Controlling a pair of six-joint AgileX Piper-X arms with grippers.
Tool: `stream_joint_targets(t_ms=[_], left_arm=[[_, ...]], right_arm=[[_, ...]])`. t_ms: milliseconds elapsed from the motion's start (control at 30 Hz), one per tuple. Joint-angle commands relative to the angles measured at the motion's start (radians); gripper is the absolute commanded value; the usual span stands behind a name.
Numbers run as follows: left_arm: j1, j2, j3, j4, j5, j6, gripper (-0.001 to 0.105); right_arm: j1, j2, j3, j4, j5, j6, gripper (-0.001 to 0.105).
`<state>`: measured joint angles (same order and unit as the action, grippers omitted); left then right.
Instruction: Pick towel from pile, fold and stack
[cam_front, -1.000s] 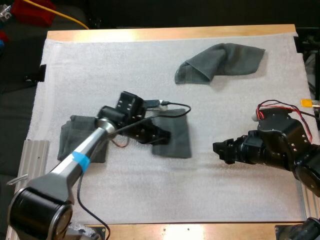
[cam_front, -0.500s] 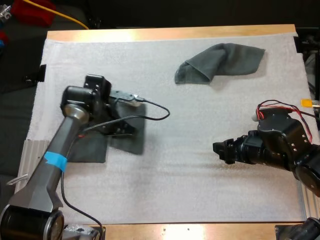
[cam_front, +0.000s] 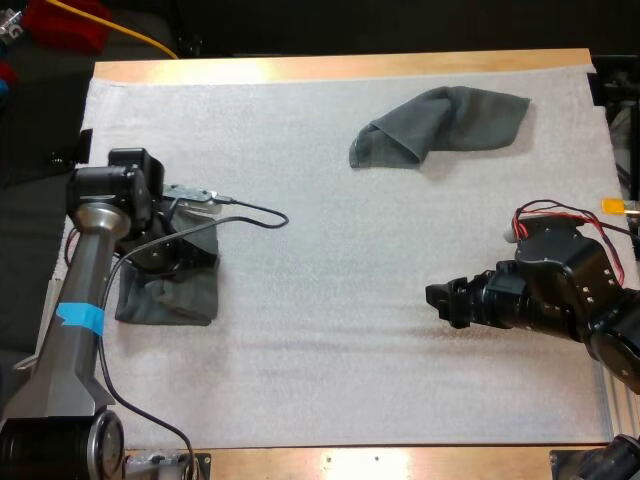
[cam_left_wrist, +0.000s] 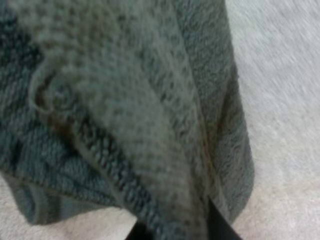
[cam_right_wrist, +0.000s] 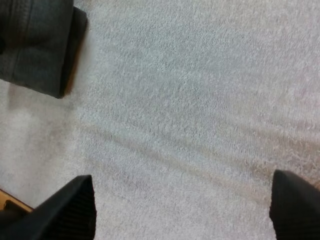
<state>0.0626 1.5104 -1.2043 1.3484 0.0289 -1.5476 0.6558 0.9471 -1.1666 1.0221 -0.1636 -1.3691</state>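
The towel (cam_front: 168, 296) I'm working hangs over another folded towel at the left side of the mat (cam_front: 330, 250), towards the near edge, doubled over on itself with its layers bunched. My left claw (cam_front: 186, 260) holds it up, clenched on a fold of it. From the left wrist, the thick cloth runs down between my black fingers (cam_left_wrist: 218, 226), which press it from both sides. A third, crumpled towel (cam_front: 440, 125) lies well apart, far and right of centre on the mat. My right claw (cam_front: 446, 301) hovers over bare mat on the right, pointing left, released. From its wrist the two fingers stand wide apart with nothing between them, and a folded edge of dark towel shows beyond them. The mat covers the wooden bench (cam_front: 340, 68).
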Motion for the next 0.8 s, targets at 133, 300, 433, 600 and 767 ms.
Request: stream_joint_targets(t_ms=[133,300,433,600,767], left_arm=[[0.019,-0.013,-0.004,-0.024,-0.011,0.014,0.004],[0.019,0.012,-0.004,-0.03,-0.011,0.027,0.004],[0.019,0.04,-0.004,-0.03,-0.036,0.027,0.004],[0.019,0.065,-0.004,-0.039,-0.133,0.027,0.004],[0.019,0.086,-0.004,-0.04,-0.176,0.027,0.005]], right_arm=[[0.001,-0.01,-0.006,-0.001,-0.008,-0.003,0.07],[0.001,-0.01,-0.006,-0.001,-0.019,-0.003,0.07],[0.001,-0.01,-0.006,-0.001,-0.024,-0.003,0.07],[0.001,-0.01,-0.006,-0.001,-0.044,-0.003,0.07],[0.001,-0.01,-0.006,-0.041,-0.114,-0.002,0.07]])
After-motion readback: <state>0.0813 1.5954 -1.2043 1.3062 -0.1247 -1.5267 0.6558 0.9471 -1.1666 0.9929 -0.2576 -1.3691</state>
